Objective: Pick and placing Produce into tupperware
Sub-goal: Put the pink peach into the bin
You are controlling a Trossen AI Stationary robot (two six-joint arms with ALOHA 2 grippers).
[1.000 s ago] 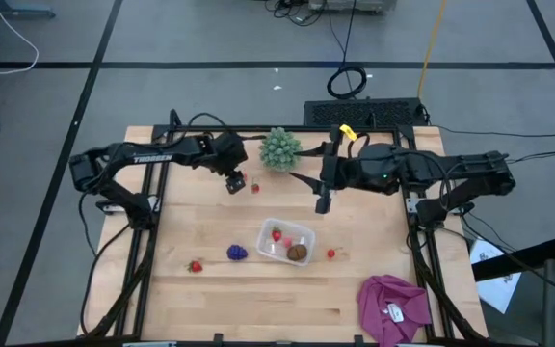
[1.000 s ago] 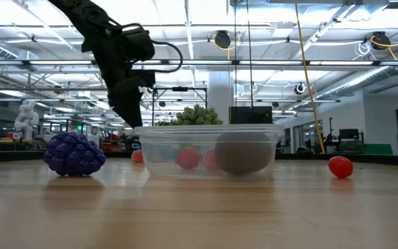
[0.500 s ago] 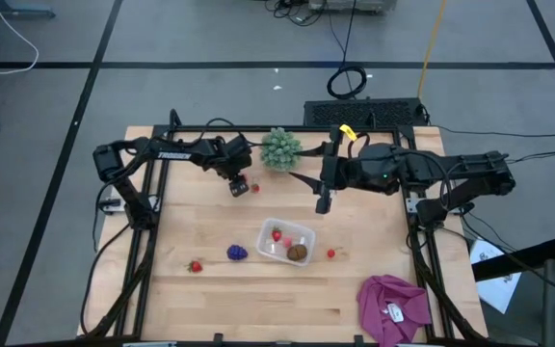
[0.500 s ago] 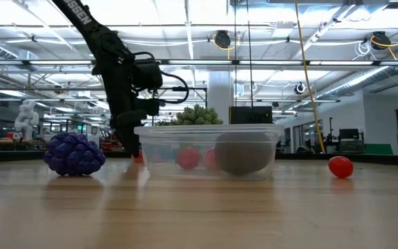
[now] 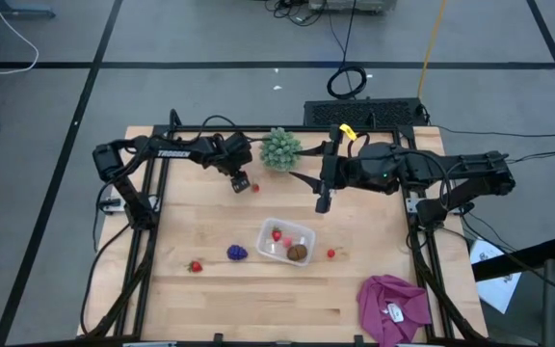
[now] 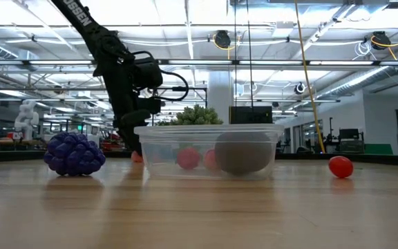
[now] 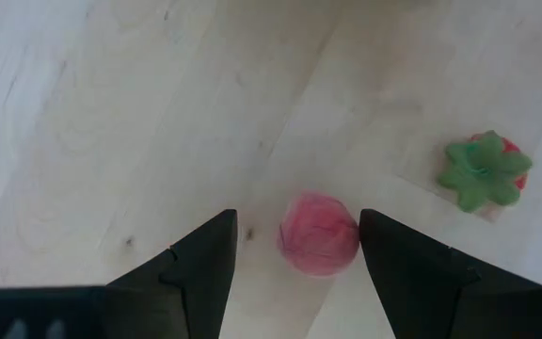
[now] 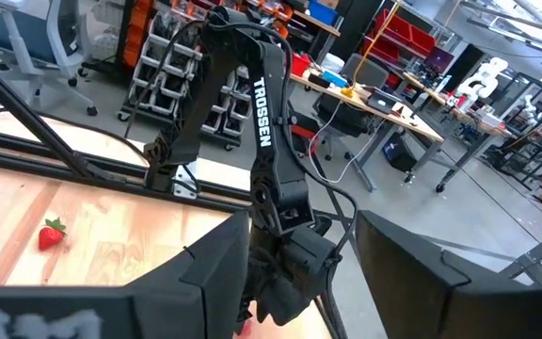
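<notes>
As the low camera reads it, nearest: small clear rectangular plastic tupperware (image 6: 209, 151), holding a brown kiwi-like oval (image 6: 244, 153). Farther: left gripper (image 7: 294, 250), lowered over the last second, fingers wide astride a small round red strawberry piece (image 7: 319, 234); grasp judged imminent. Right gripper (image 5: 323, 201): idle, apparently open.

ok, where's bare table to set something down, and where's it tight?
Free: the near strip of the table left of the pink cloth, and the patch between the loose strawberry and the left gripper. Crowded: around the container, with grapes and a berry beside it.
</notes>
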